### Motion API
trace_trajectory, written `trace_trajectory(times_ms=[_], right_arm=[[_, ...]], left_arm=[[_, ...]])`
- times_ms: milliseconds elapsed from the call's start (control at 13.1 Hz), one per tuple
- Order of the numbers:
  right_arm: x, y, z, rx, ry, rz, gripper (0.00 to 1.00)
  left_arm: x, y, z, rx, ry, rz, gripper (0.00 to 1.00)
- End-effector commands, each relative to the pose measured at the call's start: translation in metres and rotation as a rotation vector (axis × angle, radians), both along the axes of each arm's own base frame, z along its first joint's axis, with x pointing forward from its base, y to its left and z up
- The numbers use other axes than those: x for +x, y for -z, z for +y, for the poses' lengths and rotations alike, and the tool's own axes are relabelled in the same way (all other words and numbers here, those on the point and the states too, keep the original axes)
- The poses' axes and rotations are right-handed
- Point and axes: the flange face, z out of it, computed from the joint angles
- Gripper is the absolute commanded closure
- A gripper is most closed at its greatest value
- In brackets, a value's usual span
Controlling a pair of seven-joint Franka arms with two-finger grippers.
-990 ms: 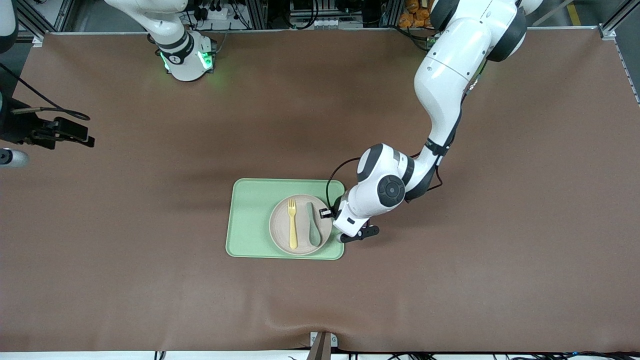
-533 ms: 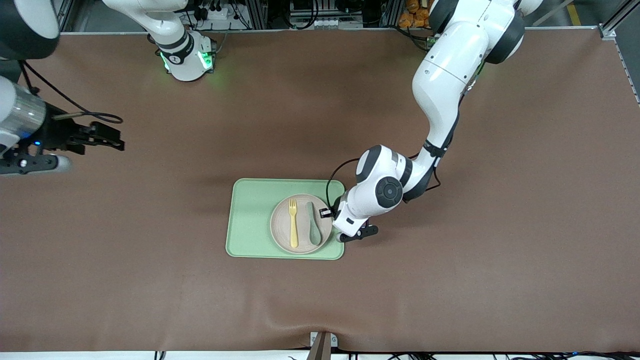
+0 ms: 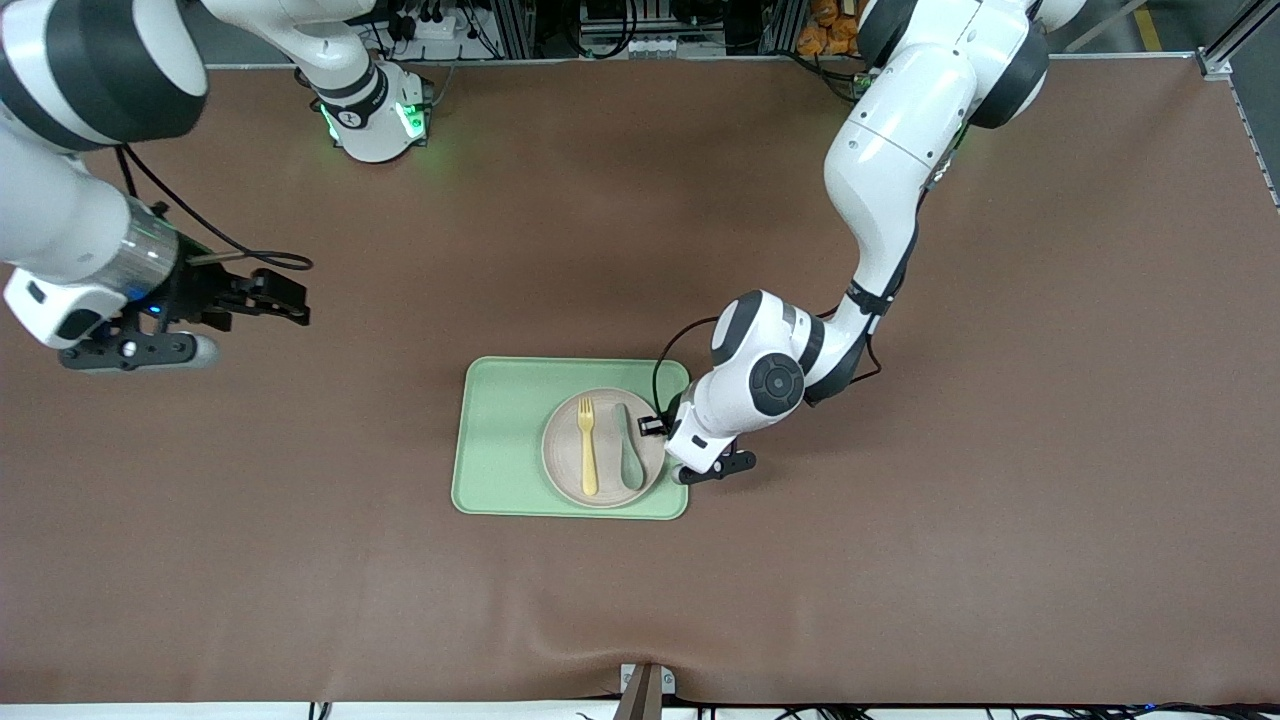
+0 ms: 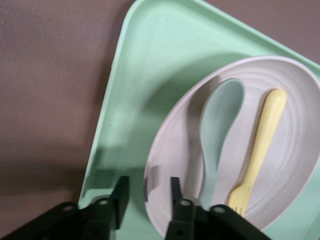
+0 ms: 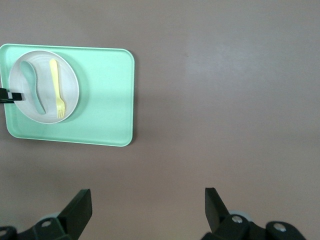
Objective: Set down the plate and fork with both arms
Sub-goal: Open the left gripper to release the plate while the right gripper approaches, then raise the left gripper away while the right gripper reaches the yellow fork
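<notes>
The pale plate [image 3: 562, 455] lies on the light green tray [image 3: 500, 440] and holds the yellow fork [image 3: 587, 450] beside a grey-green spoon [image 3: 629, 455]. My left gripper [image 3: 652, 426] is low at the plate's edge toward the left arm's end. In the left wrist view it [image 4: 148, 192] is open and straddles the plate's [image 4: 295, 165] rim, one finger over the tray [image 4: 145, 90], the other inside the plate beside the spoon [image 4: 217, 125] and fork [image 4: 262, 135]. My right gripper [image 3: 290, 300] is wide open and empty [image 5: 147, 207] over bare table toward the right arm's end.
The right wrist view shows the tray [image 5: 105, 100], plate [image 5: 70, 82] and fork [image 5: 55, 85] some way off. The table is covered with a brown mat [image 3: 900, 550]. A small bracket [image 3: 645, 690] sits at the table's edge nearest the camera.
The right arm has swung in from the table's edge toward the tray. The left gripper has stayed at the plate's rim, almost still.
</notes>
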Motion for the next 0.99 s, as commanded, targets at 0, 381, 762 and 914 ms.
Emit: trace_trajectory(times_ms=[0,381,762,914], right_arm=[[0.023,0.018,0.031,0.015,0.021,-0.007,0.0],[0.064,0.073,0.103,0.068,-0.012,-0.058,0.0],[0.095,0.158,0.156,0.09,-0.006,-0.101,0.0],[0.091,0.195,0.195,0.088,-0.04,-0.13,0.01]], left_arm=[[0.004,-0.043,-0.009,-0.012,0.011,-0.06,0.0],[-0.002,-0.153,0.012,0.25,0.238,-0.184,0.0],[0.003,-0.28,0.101,0.337,0.322,-0.183,0.0],[-0.003,-0.337,0.149,0.34,0.352,-0.177,0.0]])
